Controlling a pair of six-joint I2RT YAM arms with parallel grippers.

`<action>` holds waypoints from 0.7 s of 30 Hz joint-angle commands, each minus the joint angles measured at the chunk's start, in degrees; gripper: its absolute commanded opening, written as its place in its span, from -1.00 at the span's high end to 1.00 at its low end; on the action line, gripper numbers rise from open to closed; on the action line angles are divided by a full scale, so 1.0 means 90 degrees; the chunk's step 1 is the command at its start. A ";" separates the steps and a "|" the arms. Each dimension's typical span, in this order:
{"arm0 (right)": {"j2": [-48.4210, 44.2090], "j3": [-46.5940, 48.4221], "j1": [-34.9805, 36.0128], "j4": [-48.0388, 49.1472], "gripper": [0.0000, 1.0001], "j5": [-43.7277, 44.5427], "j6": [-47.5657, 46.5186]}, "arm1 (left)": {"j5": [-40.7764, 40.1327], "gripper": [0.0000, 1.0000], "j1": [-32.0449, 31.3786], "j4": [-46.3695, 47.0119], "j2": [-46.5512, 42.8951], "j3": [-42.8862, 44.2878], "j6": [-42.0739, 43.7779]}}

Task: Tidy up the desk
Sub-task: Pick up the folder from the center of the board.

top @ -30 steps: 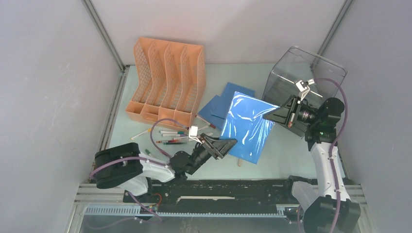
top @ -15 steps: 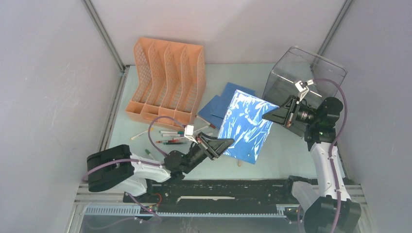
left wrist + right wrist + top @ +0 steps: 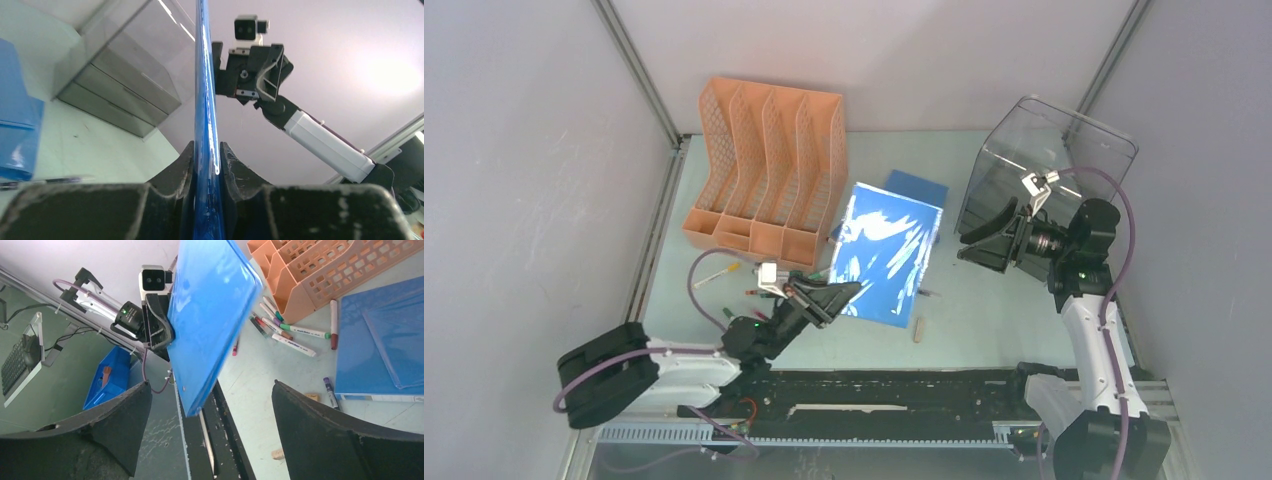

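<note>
We see the desk (image 3: 999, 310) spanning the whole floor of the cell, with grey walls on its left, far and right edges and a black rail along the near edge where the arms are mounted. The left gripper (image 3: 848, 293) is clamped on the near edge of a blue folder (image 3: 886, 258), which stands raised and tilted over the middle of the tabletop; the left wrist view shows both fingers (image 3: 186, 165) pressed flat against its sides. The right gripper (image 3: 976, 243) has its fingers spread wide and holds nothing, with a clear gap between it and the folder's right edge. The folder's far left corner appears just beside the right wall of the orange file rack (image 3: 764, 165), which stands toward the far left corner. A clear drawer box (image 3: 1049, 145) fills the far right corner. Another blue folder (image 3: 917, 186) lies flat behind the raised one. Markers (image 3: 292, 332) lie scattered before the rack, and a small cork-like piece (image 3: 916, 330) sits near the near edge. Bare tabletop shows at the near right and along the left edge.
</note>
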 commanded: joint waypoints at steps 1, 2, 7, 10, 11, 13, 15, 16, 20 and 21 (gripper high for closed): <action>-0.0149 0.0317 0.0047 -0.0437 -0.93 0.0089 -0.0602 | 0.0089 1.00 0.0473 0.0161 -0.0979 -0.0605 0.0255; -0.0154 0.0351 0.0049 -0.0555 -0.93 0.0113 -0.0711 | 0.0100 1.00 0.0616 -0.0012 -0.1255 -0.0883 0.0256; -0.0213 0.0418 0.0079 -0.0792 -0.92 0.0177 -0.0974 | 0.0297 1.00 0.1361 -0.3199 -0.3509 -0.0765 0.0555; -0.0231 0.0416 0.0075 -0.0826 -0.93 0.0176 -0.1005 | -0.0086 1.00 0.1509 -0.5873 -0.4939 0.0083 0.1381; -0.0233 0.0415 0.0079 -0.0831 -0.92 0.0168 -0.1002 | -0.0247 1.00 0.1544 -0.6443 -0.5276 0.0300 0.1598; -0.0241 0.0419 0.0084 -0.0826 -0.92 0.0170 -0.1000 | -0.0500 1.00 0.1663 -0.7352 -0.5759 0.0647 0.1893; -0.0241 0.0416 0.0089 -0.0827 -0.92 0.0165 -0.1000 | -0.0635 1.00 0.1773 -0.8008 -0.5814 0.0982 0.2102; -0.0244 0.0415 0.0089 -0.0826 -0.92 0.0157 -0.0996 | -0.0661 1.00 0.1843 -0.8263 -0.5751 0.1159 0.2189; -0.0284 0.0423 0.0094 -0.0840 -0.92 0.0151 -0.1013 | -0.0716 1.00 0.2121 -0.9119 -0.5235 0.1869 0.2552; -0.0301 0.0421 0.0085 -0.0853 -0.93 0.0160 -0.1019 | -0.0717 1.00 0.2222 -0.9268 -0.5079 0.2098 0.2662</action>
